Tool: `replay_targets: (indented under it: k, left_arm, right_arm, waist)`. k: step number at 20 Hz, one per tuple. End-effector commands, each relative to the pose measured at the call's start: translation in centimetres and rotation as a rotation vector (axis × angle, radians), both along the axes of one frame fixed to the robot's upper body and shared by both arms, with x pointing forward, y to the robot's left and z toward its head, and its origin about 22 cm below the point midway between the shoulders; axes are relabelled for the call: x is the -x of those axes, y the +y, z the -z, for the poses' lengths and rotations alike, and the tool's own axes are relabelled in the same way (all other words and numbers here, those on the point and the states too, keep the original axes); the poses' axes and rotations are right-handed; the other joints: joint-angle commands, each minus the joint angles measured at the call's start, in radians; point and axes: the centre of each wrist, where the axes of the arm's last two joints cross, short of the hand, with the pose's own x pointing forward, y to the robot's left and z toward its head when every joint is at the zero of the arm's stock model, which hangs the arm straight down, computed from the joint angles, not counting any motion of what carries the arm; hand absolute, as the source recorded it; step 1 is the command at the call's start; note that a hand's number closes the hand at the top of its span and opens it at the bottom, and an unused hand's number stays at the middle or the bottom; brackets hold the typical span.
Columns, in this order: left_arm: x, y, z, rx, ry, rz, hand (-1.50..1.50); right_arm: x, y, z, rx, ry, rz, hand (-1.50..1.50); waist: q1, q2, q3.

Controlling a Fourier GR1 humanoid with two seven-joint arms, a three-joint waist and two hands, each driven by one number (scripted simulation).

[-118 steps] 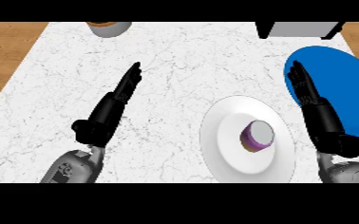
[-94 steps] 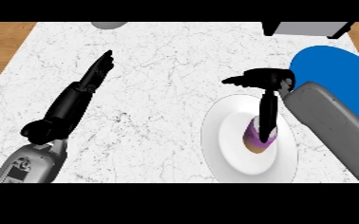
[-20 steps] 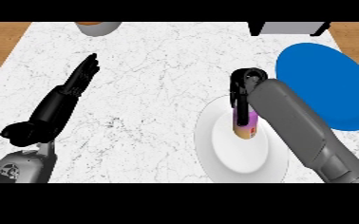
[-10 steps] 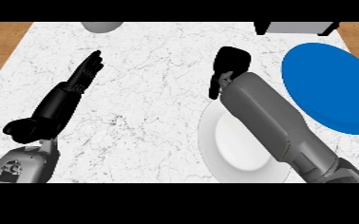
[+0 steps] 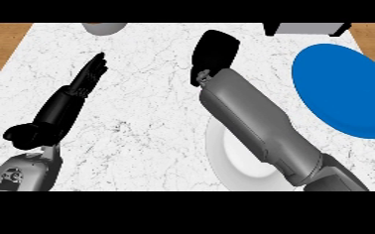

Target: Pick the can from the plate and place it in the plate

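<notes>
White marble counter (image 5: 154, 129) fills most of the view, with a strip of brown wood showing at its far left and far right corners. No label, brand or writing can be read anywhere.

Right hand (image 5: 216, 54) is raised over the middle of the counter, seen from its back, past the far rim of the white plate (image 5: 227, 153). Its fingers fold down and away out of sight, so I cannot tell whether they are closed or what they have hold of. The grey right forearm (image 5: 256, 124) runs down from it toward the lower right and covers the right part of the white plate. The bare part of that plate shows nothing on it. The can cannot be seen in this view; whether it sits behind the right hand cannot be told.

Blue plate (image 5: 333, 89) lies at the right side, well apart from the right hand, and its right rim is cut by the view's edge. Only bare counter shows between hand and blue plate.

Left hand (image 5: 92, 74) lies at the left, fingers straight and pointing toward the far edge, holding nothing. Open marble spreads between the two hands.

At the far edge, a grey bowl (image 5: 104, 27) is cut off at upper left, and a grey box (image 5: 304, 28) sits at upper right, just beyond the blue plate.
</notes>
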Motion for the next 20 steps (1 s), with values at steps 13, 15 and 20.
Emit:
replay_targets:
  k: [13, 15, 20]
  left_arm:
    - [0.4, 2.2, 0.0, 0.004, -0.012, -0.039, 0.00]
    - [0.8, 0.6, 0.7, 0.005, 0.002, -0.034, 0.00]
    - [1.6, 1.5, 1.7, 0.008, 0.004, -0.034, 0.00]
  right_arm:
    - [-3.2, -6.0, -4.9, 0.025, -0.302, 0.396, 1.50]
    - [-3.2, -7.0, -3.9, 0.009, -0.311, 0.411, 1.50]
    - [-3.3, -13.1, -1.9, -0.008, -0.394, 0.438, 1.50]
  waist:
    - [-0.033, -0.002, 0.001]
    - [-0.030, -0.002, 0.001]
    - [-0.028, 0.001, 0.001]
